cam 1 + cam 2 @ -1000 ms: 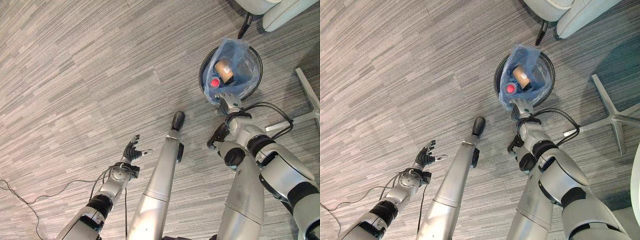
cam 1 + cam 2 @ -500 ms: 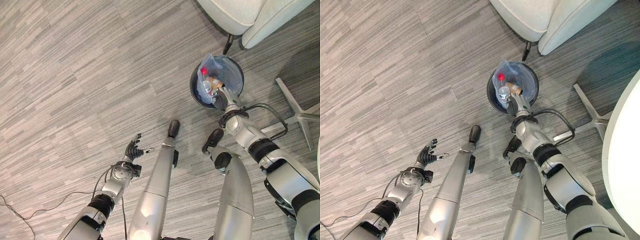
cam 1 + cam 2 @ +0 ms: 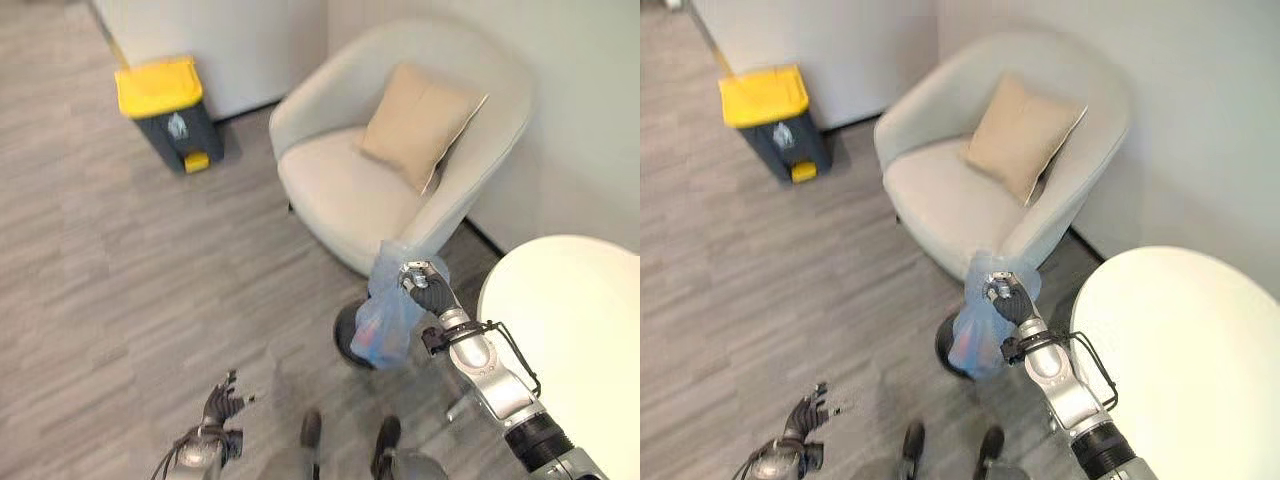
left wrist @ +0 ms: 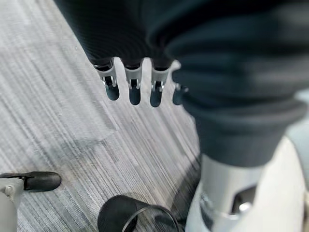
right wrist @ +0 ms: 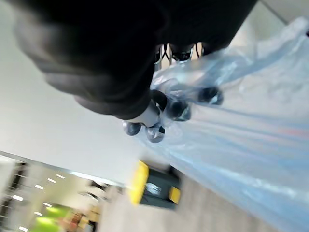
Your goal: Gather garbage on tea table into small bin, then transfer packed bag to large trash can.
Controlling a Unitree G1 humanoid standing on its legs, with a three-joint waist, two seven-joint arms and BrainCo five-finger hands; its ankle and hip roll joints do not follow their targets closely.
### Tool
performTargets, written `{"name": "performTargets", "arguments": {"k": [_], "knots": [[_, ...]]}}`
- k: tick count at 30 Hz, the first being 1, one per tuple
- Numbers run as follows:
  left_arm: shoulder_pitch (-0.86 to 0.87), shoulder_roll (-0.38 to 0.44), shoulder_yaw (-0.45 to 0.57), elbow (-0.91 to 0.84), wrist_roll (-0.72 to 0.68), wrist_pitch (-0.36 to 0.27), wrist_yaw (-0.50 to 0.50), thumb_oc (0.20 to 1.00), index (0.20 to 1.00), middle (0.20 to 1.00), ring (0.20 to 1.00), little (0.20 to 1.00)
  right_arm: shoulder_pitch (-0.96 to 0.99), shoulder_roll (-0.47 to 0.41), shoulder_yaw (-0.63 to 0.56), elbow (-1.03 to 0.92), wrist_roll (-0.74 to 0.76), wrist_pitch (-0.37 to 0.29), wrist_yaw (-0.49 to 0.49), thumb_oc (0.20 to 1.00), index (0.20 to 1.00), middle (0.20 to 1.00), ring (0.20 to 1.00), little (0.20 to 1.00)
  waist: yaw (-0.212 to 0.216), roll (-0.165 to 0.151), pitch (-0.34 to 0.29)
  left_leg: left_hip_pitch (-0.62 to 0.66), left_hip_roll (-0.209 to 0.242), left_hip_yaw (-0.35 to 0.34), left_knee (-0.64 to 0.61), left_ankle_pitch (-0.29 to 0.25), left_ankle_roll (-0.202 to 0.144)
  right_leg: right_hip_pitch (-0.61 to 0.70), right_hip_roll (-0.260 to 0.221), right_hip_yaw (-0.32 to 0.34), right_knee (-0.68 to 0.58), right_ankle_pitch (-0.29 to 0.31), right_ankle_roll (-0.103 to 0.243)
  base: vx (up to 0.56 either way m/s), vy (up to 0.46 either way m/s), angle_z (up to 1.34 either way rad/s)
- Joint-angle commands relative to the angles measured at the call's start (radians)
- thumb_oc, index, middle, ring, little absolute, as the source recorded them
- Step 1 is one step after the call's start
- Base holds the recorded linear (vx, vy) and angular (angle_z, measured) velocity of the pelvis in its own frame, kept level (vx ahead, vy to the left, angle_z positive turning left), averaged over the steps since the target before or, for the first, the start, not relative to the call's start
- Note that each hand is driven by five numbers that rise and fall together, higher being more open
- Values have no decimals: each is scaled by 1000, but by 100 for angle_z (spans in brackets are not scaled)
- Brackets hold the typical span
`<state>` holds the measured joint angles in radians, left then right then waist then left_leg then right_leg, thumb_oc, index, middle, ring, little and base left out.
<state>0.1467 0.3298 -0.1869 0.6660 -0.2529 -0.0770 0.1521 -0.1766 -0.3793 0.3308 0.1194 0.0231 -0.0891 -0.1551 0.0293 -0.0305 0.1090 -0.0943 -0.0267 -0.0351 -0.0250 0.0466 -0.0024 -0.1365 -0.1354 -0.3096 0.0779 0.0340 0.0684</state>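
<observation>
My right hand (image 3: pixel 430 292) is clenched on the gathered neck of the bag (image 3: pixel 385 322), which hangs below it over the small bin (image 3: pixel 347 340). It looks thin, limp, slippery and bottom-heavy, so I judge the bunched neck the only safe hold. My left hand (image 3: pixel 221 406) hangs low with relaxed fingers, holding nothing.

Silver-grey arms, dark ribbed wrist covers, silver fingers (image 4: pixel 111 81) with dark tips

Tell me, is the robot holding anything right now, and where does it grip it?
Yes. The right hand has its fingers curled round the gathered top of a blue plastic bag, which hangs below it. The left hand is open and holds nothing.
</observation>
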Motion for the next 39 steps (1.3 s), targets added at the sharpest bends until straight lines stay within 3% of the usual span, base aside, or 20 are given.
{"name": "performTargets", "arguments": {"k": [1,4,6,8,10,12,14,17,19,20,21,22,23,24,25,28,32,36,39], "knots": [[-44,22,25,-59,60,-14,-16,1000,1000,1000,1000,1000,-98,1,-15,-71,48,-58,34,200,200,200,200,200,25,-5,73,11,-12,88,26,-90,2,16,-10,66,18,-52,73,43,85,-24],[-30,22,25,-73,71,-12,-28,1000,1000,1000,1000,1000,-74,12,-24,-96,66,-61,53,200,200,200,200,200,27,-2,64,53,-11,99,12,-93,9,28,-10,88,48,-55,82,-20,56,-30],[-47,32,18,-91,85,-11,-33,1000,1000,1000,1000,1000,-57,19,-40,-109,69,-68,52,200,200,200,200,200,13,2,83,31,-5,85,46,-89,18,1,20,187,144,-83,82,-205,0,-7],[-61,40,17,-103,92,-11,-32,1000,1000,1000,1000,1000,-51,21,-53,-118,69,-71,44,200,200,200,200,200,13,9,79,-3,9,74,63,-69,22,10,47,233,236,-130,67,-282,-77,28],[-66,41,19,-102,91,-12,-29,1000,1000,1000,1000,1000,-45,24,-60,-123,68,-74,43,200,200,200,200,200,17,9,73,-13,11,70,63,-60,21,13,54,239,270,-134,64,-196,-107,61],[-65,42,22,-122,81,-15,-21,1000,1000,1000,1000,1000,-40,28,-67,-135,64,-75,36,200,200,200,200,200,32,0,62,-41,10,60,62,-39,12,51,67,246,249,-151,59,-159,-147,49],[-59,45,25,-147,73,-19,-15,1000,1000,1000,1000,1000,-42,31,-69,-139,60,-72,27,200,200,200,200,200,54,-21,50,-86,10,53,57,2,-12,118,81,238,122,-193,32,-136,-198,15],[-54,36,28,-194,40,-18,-7,1000,1000,1000,1000,1000,-49,12,-69,-140,85,-75,12,200,200,200,200,200,74,-10,62,-182,29,30,43,105,-84,145,142,235,-31,-195,-5,-279,-255,11],[-70,32,19,-209,35,-22,-12,1000,1000,1000,1000,1000,-59,-6,-71,-135,95,-74,3,200,200,200,200,200,72,4,82,-216,32,30,39,133,-104,140,153,210,-53,-181,-11,-277,-112,71],[-79,32,10,-219,37,-23,-16,1000,1000,1000,1000,1000,-65,-15,-72,-133,105,-74,1,200,200,200,200,200,67,6,94,-232,31,44,54,128,-102,133,151,197,-56,-171,-12,-453,-122,97],[-88,36,2,-250,46,-25,-28,1000,1000,1000,1000,1000,-74,-28,-70,-131,117,-69,2,200,200,200,200,200,46,-6,102,-230,38,104,117,74,-73,115,129,158,-63,-155,-9,-337,-64,93],[-88,40,0,-269,51,-27,-38,1000,1000,1000,1000,1000,-75,-32,-68,-133,125,-68,8,200,200,200,200,200,39,-13,101,-222,41,118,155,42,-62,107,117,143,-68,-146,-8,-242,-41,105],[-88,40,0,-269,51,-27,-38,1000,1000,1000,1000,1000,-75,-32,-68,-133,125,-68,8,200,200,200,200,200,39,-13,101,-222,41,118,155,42,-62,107,117,143,-68,-146,-8,-160,-12,90],[-90,46,-6,-292,61,-32,-50,1000,1000,1000,1000,1000,-76,-41,-62,-139,134,-70,22,200,200,200,200,200,25,-28,103,-203,41,118,234,-33,-52,92,91,122,-71,-126,-11,-103,-6,83],[-90,46,-6,-292,61,-31,-50,1000,1000,1000,1000,1000,-77,-41,-62,-139,134,-70,22,200,200,200,200,200,24,-28,101,-207,41,117,233,-30,-52,90,92,121,-72,-124,-11,-135,-3,50],[-102,48,-17,-320,58,-39,-57,1000,1000,1000,1000,1000,-79,-50,-64,-146,147,-71,38,200,200,200,200,200,0,-36,95,-143,71,134,271,-109,-52,81,69,87,-77,-119,-12,-40,28,44],[-132,54,-61,-366,92,-47,-80,1000,1000,1000,1000,1000,-73,-43,-66,-164,175,-78,63,200,200,200,200,200,-20,-24,63,-64,65,116,139,-100,-54,79,67,70,-74,-98,1,48,110,40],[-187,96,-118,-475,167,-74,-117,1000,1000,1000,1000,1000,-65,-33,-54,-197,216,-89,107,200,200,200,200,200,-26,-43,27,2,57,136,71,-98,-47,99,56,86,-82,-87,18,81,127,0],[-286,105,-209,-529,269,-86,-97,1000,1000,1000,1000,1000,-109,0,30,-207,222,-87,141,200,200,200,200,200,-40,-55,-14,73,47,161,21,-106,-37,130,56,112,-87,-84,35,110,82,-22]]}}
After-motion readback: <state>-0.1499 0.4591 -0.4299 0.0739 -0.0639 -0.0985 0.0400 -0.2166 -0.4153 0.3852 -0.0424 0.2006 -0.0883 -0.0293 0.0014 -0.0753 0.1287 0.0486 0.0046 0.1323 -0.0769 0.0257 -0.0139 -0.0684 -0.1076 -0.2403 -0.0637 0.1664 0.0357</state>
